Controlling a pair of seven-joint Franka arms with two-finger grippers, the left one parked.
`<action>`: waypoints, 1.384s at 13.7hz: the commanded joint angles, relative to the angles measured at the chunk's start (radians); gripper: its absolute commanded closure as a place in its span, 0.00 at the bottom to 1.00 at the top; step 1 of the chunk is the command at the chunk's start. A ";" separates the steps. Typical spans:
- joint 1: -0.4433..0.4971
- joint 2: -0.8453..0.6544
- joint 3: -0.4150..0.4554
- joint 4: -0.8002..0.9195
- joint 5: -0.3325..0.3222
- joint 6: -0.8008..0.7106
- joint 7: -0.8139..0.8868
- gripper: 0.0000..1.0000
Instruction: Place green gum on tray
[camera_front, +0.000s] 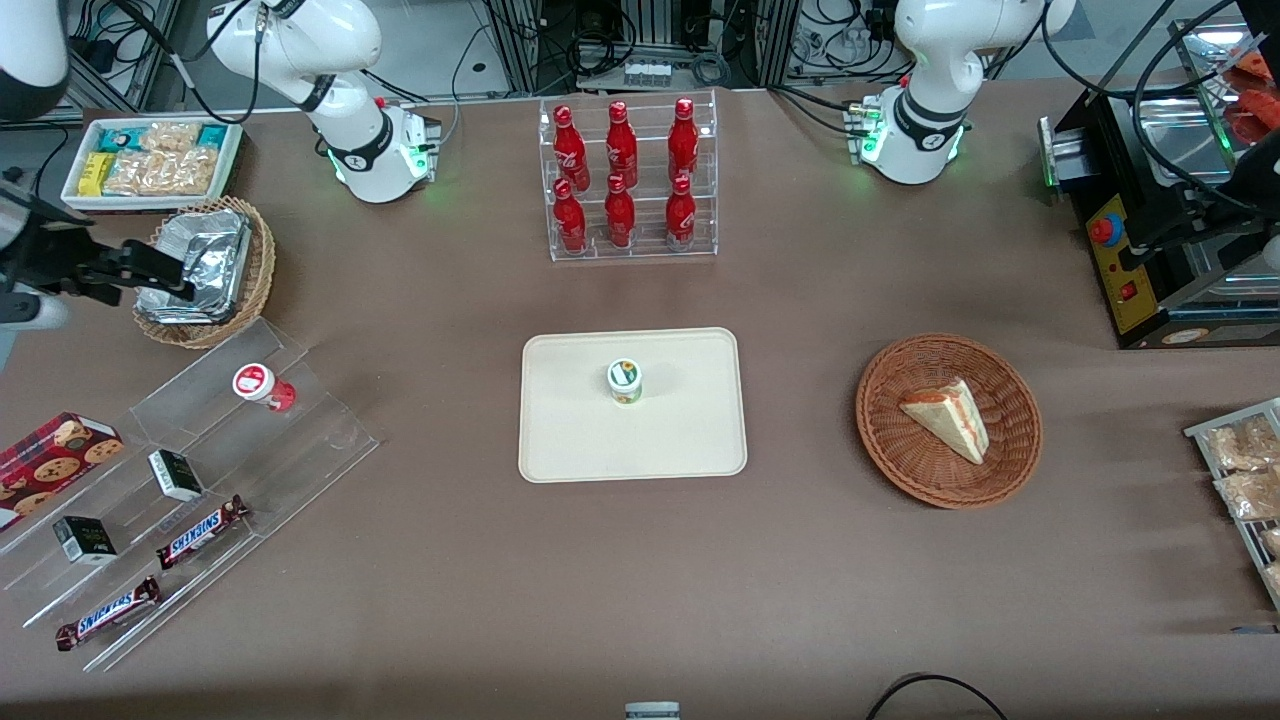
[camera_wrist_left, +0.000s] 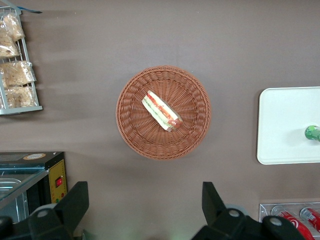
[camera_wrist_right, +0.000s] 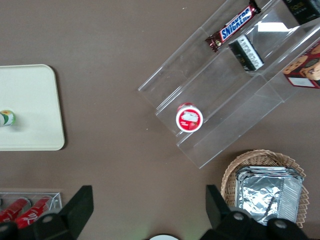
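The green gum (camera_front: 625, 381) stands upright on the cream tray (camera_front: 570, 445), near its middle, with its white lid up. It also shows in the right wrist view (camera_wrist_right: 6, 118) on the tray (camera_wrist_right: 30, 100), and in the left wrist view (camera_wrist_left: 312, 133). My right gripper (camera_front: 160, 272) is open and empty. It hovers above the table toward the working arm's end, beside the foil basket and well apart from the tray. In the right wrist view its fingers (camera_wrist_right: 80, 202) stand wide apart over bare table, and the gripper (camera_wrist_right: 150, 200) holds nothing.
A red gum bottle (camera_front: 262, 385) stands on a clear stepped shelf (camera_front: 200, 470) with Snickers bars (camera_front: 200, 530). A wicker basket with a foil tray (camera_front: 205, 265) is next to the gripper. A rack of red bottles (camera_front: 625, 180) and a sandwich basket (camera_front: 948, 420) flank the tray.
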 joint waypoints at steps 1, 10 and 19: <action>-0.019 0.036 0.003 0.074 -0.019 -0.027 -0.001 0.00; 0.010 0.168 0.014 0.174 -0.050 0.001 0.005 0.00; 0.012 0.113 0.012 0.145 -0.036 -0.024 0.002 0.00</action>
